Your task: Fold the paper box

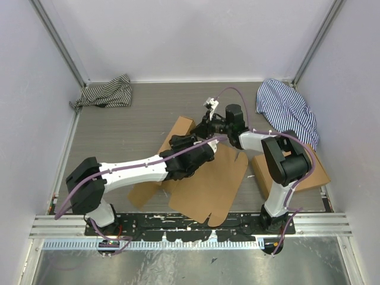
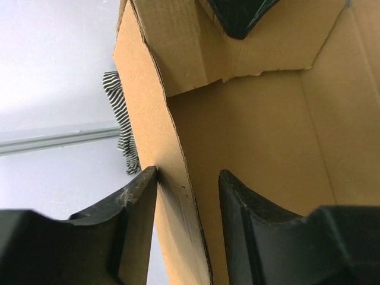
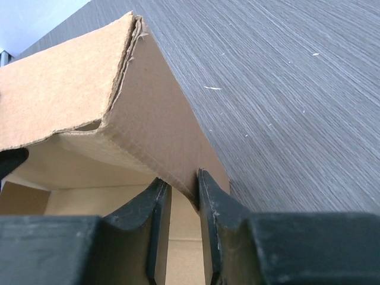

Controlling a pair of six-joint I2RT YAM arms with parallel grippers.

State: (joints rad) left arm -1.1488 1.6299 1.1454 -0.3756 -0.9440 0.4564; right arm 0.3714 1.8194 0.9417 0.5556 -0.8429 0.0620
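The paper box (image 1: 208, 184) lies in the middle of the table, its near panels flat and its far part (image 1: 181, 127) raised into walls. My left gripper (image 1: 183, 142) reaches in from the left. In the left wrist view the left gripper (image 2: 187, 172) has a side wall of the paper box (image 2: 255, 136) between its fingers, the outer finger (image 2: 139, 202) pressed against it. My right gripper (image 1: 209, 126) comes from the right. Up close, the right gripper (image 3: 183, 181) is closing on the edge of a raised wall of the paper box (image 3: 65, 89).
A second brown cardboard box (image 1: 309, 175) lies at the right, under the right arm. A dark striped cloth (image 1: 107, 93) sits at the back left, a blue striped cloth (image 1: 288, 110) at the back right. White walls enclose the table.
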